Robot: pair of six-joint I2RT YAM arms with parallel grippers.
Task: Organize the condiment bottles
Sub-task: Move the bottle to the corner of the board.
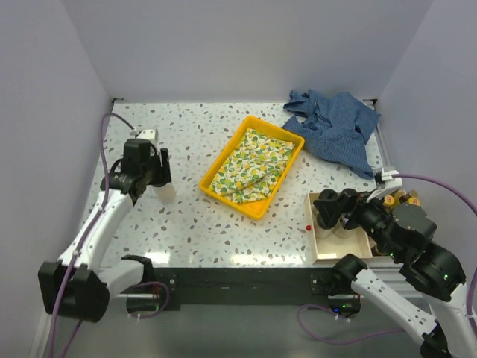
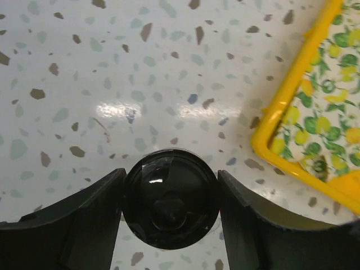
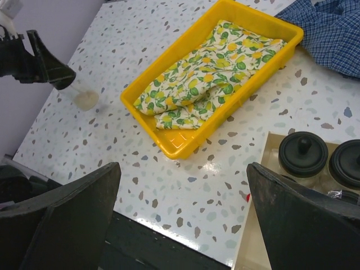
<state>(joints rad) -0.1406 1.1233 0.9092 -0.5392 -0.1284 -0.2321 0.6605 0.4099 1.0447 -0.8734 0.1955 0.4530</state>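
Left gripper (image 2: 170, 179): jaws clamped on the black lid of a squat clear jar (image 2: 170, 207), one finger pressed to each side of the lid. The jar is to the left of the yellow tray (image 1: 223, 160), apart from it, over the speckled table (image 1: 194, 224). The right wrist view shows its clear body with pale contents below the jaws. Whether its base touches the table cannot be told.

Right gripper (image 3: 183, 169): jaws wide apart, nothing between them. It hangs to the right of the tray's near corner, above a pale wooden box (image 1: 337, 246).

The box lies on the table just right of the tray's near end, not touching it. Inside, at least two more black-lidded jars (image 3: 304, 153) stand side by side at the box's far edge. Yellow-capped bottles (image 1: 390, 200) show beyond the right arm, mostly hidden by it; their count cannot be told.

The tray sits at an angle near the table's middle and holds a folded cloth printed with lemons (image 1: 250, 168). A crumpled blue checked cloth (image 1: 335, 127) lies past the tray's far right corner. A small red object (image 1: 308, 227) lies between the tray and the box.
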